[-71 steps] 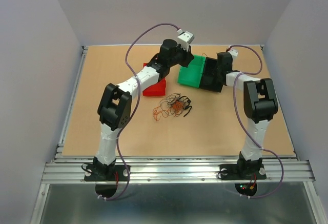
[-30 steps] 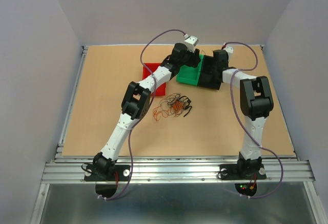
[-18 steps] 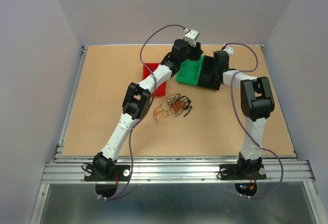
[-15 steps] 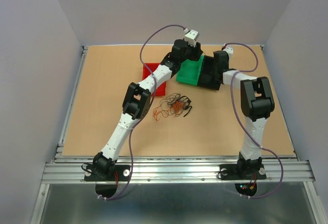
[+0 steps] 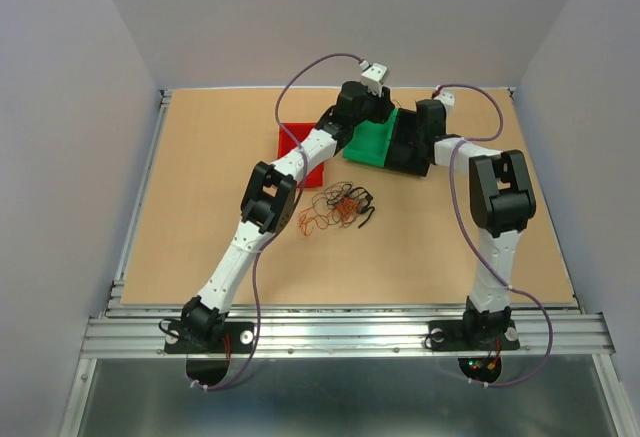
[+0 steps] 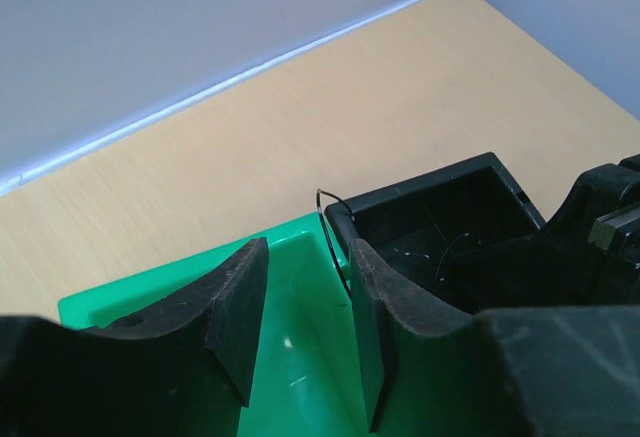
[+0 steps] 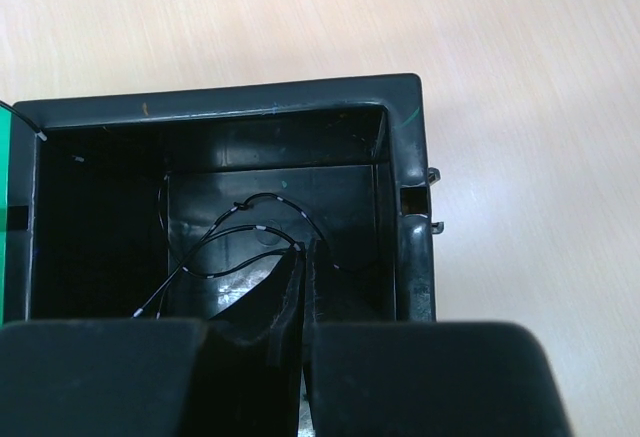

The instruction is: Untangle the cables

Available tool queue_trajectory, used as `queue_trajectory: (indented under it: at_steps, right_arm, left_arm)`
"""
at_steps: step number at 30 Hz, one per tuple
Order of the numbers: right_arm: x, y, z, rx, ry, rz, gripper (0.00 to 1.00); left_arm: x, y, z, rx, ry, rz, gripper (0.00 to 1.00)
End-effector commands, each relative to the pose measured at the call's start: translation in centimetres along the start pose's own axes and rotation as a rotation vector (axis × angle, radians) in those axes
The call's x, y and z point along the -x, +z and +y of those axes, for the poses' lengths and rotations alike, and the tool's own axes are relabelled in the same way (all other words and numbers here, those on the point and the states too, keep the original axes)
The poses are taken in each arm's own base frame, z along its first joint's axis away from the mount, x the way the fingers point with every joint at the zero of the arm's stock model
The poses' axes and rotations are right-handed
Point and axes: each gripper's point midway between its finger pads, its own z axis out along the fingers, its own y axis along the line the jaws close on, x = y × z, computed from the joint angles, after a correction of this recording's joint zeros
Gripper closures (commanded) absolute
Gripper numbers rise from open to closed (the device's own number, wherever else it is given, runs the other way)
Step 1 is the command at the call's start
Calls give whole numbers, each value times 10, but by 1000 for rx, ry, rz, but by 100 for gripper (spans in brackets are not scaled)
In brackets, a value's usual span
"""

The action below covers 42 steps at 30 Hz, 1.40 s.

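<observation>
Top external shows the cables [image 5: 338, 207] bunched mid-table, apart from both arms. One black wire [image 7: 250, 202] lies in the black bin [image 7: 400, 107], apparently pinched by the right gripper [image 7: 303, 257], its jaws pressed together. Over the green bin [image 6: 150, 297] the left gripper [image 6: 308, 267] hovers half-open. The step looks like sorting; next, release the wire and reach for the bunch.

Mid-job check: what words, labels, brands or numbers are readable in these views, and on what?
None readable: no lettering shows on the green plastic bin, the black plastic bin, the red plastic bin, the bunch of thin tangled wires or the wooden tabletop.
White flecks on the thin black wire in that bin are too small to tell.
</observation>
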Motion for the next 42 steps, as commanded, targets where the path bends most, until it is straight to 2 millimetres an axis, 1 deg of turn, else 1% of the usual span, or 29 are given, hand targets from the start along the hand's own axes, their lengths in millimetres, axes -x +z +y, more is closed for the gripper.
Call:
queue_trajectory:
  at_steps: [1, 2, 3, 5, 6, 7, 8, 11, 13, 14, 16, 17, 18, 19, 22, 27, 28, 29, 30, 31, 32, 34, 35, 36, 39, 42]
  right_arm:
    - [-31, -9, 2, 14, -17, 79, 99]
    - [-31, -9, 3, 15, -18, 79, 99]
    - [-31, -10, 4, 16, -18, 76, 99]
    - [-31, -10, 5, 18, -19, 75, 99]
    - [-30, -10, 5, 18, -21, 73, 99]
    - [-30, -11, 7, 23, -22, 73, 99]
    - [-29, -11, 9, 25, -23, 71, 99]
    - [-28, -12, 12, 33, -29, 66, 99]
    - [-27, -13, 15, 44, -30, 66, 99]
    - [-26, -14, 18, 51, -31, 64, 99]
    - [-24, -16, 22, 70, -31, 61, 99]
    - [-24, -16, 24, 77, -30, 61, 99]
    - [-24, -17, 27, 92, -32, 64, 99]
    - [-23, -17, 30, 99, -31, 62, 99]
    - [-24, -15, 33, 106, -33, 65, 99]
    - [-31, -7, 33, 93, -17, 86, 99]
    - [-31, -6, 34, 88, -8, 92, 99]
    - [-36, -3, 32, 73, -3, 107, 99]
    - [-30, -2, 33, 59, 6, 103, 99]
    - [-36, -2, 30, 45, 8, 132, 99]
    - [-36, -3, 32, 45, 26, 135, 99]
    - [-28, -6, 37, 62, 49, 127, 100]
    - [-25, -9, 39, 62, 59, 118, 99]
    - [-17, -12, 40, 60, 70, 101, 99]
    - [-5, -16, 36, 32, 97, 66, 99]
    - [6, -21, 44, 67, 113, 55, 99]
  left_arm:
    - [42, -3, -17, -25, -8, -74, 55]
    - [42, -4, -19, -31, -10, -73, 61]
    - [41, -4, -21, -38, -11, -68, 65]
    - [38, -4, -23, -51, -11, -62, 78]
    - [40, -4, -26, -61, -4, -65, 87]
    - [40, -4, -31, -84, 2, -63, 92]
    - [40, -4, -35, -101, 10, -65, 100]
    - [48, -6, -47, -151, 17, -79, 100]
    - [52, -8, -52, -167, 18, -82, 100]
    - [56, -10, -52, -170, 18, -87, 100]
    - [57, -12, -55, -174, 9, -81, 100]
    - [57, -13, -55, -172, 2, -78, 100]
    - [50, -14, -55, -173, -6, -59, 100]
    - [51, -16, -56, -176, -18, -57, 100]
    - [43, -18, -61, -196, -33, -33, 100]
    - [45, -23, -62, -198, -63, -21, 100]
    - [39, -23, -63, -198, -67, -8, 100]
    - [41, -25, -63, -198, -72, -8, 100]
    - [40, -26, -64, -202, -77, -3, 100]
    - [39, -26, -64, -201, -80, 1, 100]
    - [37, -28, -66, -205, -81, 10, 100]
    - [36, -30, -67, -210, -87, 16, 100]
    - [31, -31, -70, -216, -89, 29, 100]
    - [30, -32, -70, -219, -94, 33, 100]
    - [27, -36, -75, -230, -99, 45, 100]
    - [24, -37, -74, -219, -99, 50, 100]
